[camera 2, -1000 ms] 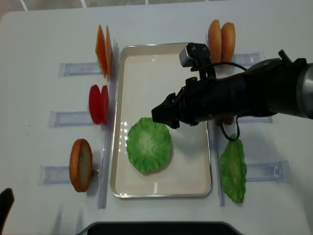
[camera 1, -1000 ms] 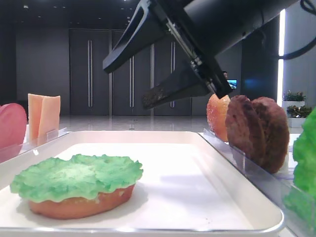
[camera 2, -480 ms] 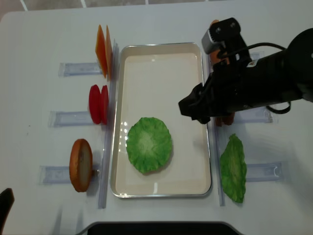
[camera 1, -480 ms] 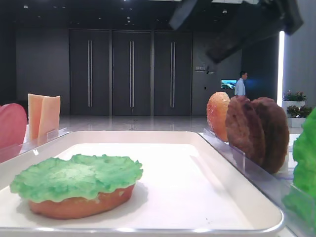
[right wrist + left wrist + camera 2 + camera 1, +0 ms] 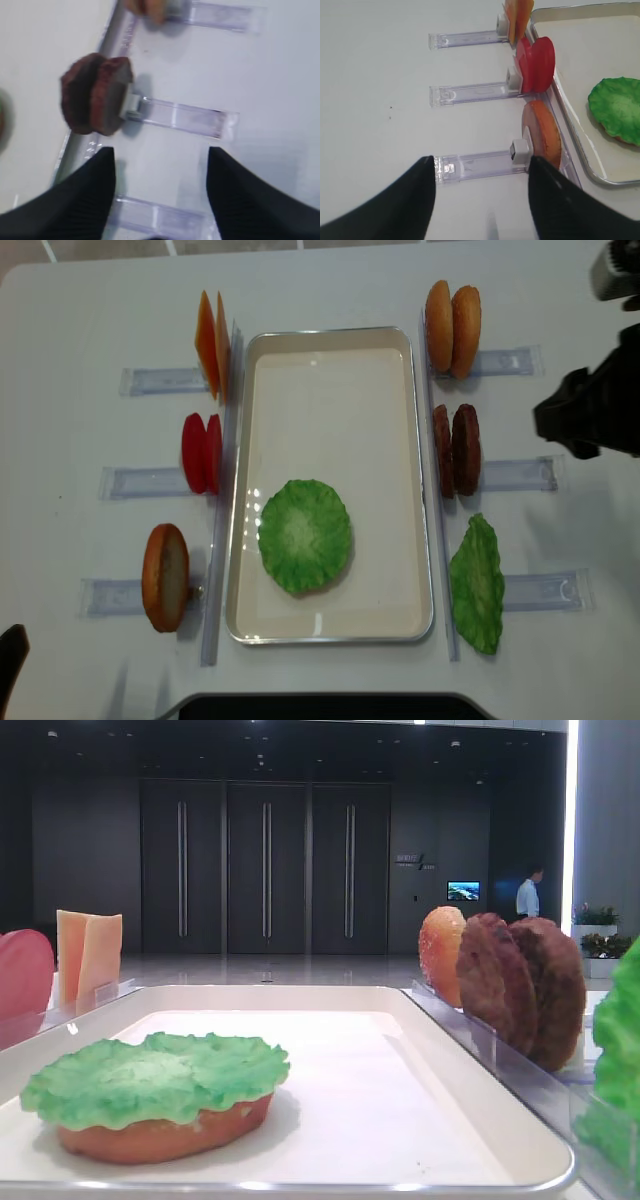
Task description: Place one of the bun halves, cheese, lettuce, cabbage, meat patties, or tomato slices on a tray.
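Note:
The off-white tray (image 5: 330, 390) holds a bun half (image 5: 160, 1140) with a ruffled green lettuce (image 5: 304, 535) leaf lying on it. My right gripper (image 5: 160, 152) is open and empty, hovering over bare table right of the two meat patties (image 5: 95, 95), which stand upright in their holder. In the top view it sits at the right edge (image 5: 560, 420). My left gripper (image 5: 481, 162) is open and empty above the clear holder of another bun half (image 5: 542, 132). Tomato slices (image 5: 536, 65) and cheese (image 5: 210, 343) stand left of the tray. Cabbage is not in view.
Two more bun halves (image 5: 452, 315) stand at the back right. A second lettuce leaf (image 5: 477, 583) lies at the front right. Clear plastic holders (image 5: 520, 474) stick out from both long sides of the tray, one under my right gripper (image 5: 190, 117).
My right arm has drawn back from above the tray to the right, past the patties, and has left the low view. Its jaws stay apart. The lettuce stays on the bun.

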You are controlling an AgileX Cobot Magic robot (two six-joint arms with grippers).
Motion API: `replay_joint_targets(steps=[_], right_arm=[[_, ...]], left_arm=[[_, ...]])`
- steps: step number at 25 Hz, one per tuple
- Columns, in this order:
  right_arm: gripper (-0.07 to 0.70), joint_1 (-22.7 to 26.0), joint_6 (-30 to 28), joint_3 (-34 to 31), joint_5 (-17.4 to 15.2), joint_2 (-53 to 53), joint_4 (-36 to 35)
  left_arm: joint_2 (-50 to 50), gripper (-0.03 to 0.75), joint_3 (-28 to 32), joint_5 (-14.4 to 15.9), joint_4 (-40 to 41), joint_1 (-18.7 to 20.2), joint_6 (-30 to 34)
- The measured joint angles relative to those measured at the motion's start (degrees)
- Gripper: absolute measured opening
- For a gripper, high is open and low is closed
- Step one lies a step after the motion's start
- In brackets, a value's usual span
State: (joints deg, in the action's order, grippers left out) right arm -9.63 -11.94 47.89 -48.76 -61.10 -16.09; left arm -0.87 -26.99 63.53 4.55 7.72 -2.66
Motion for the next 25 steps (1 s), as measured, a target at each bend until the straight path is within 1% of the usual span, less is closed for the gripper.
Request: replay_joint_targets(steps=[4,6,8,12,17,20,25], right_arm=[[0.358,8.52,3.17,-2.96,-4.37,8.88,7.14],[0.346,12.04,3.53,-4.74,-6.05,13.61,8.49],[0.34,13.93,3.59,-6.34,-7.53,19.74,9.0],[0.333,14.68,3.59,-8.72,-10.06,27.55,9.07],[0.309,14.75,3.63,-11.35,-11.71,37.09,9.13],[0.302,14.75,3.89,-11.63,-14.31,41.31,9.57],[0.286,14.75,8.69,-12.98,-18.94,45.66,13.29]], left_arm=[[0.0,0.454,0.0,0.0,0.0,0.0,0.0],[0.0,0.454,0.0,0.0,0.0,0.0,0.0],[0.0,0.454,0.0,0.0,0.0,0.0,0.0],[0.0,0.454,0.0,0.0,0.0,0.0,0.0],[0.0,0.454,0.0,0.0,0.0,0.0,0.0],[0.0,0.454,0.0,0.0,0.0,0.0,0.0],[0.0,0.454,0.0,0.0,0.0,0.0,0.0]])
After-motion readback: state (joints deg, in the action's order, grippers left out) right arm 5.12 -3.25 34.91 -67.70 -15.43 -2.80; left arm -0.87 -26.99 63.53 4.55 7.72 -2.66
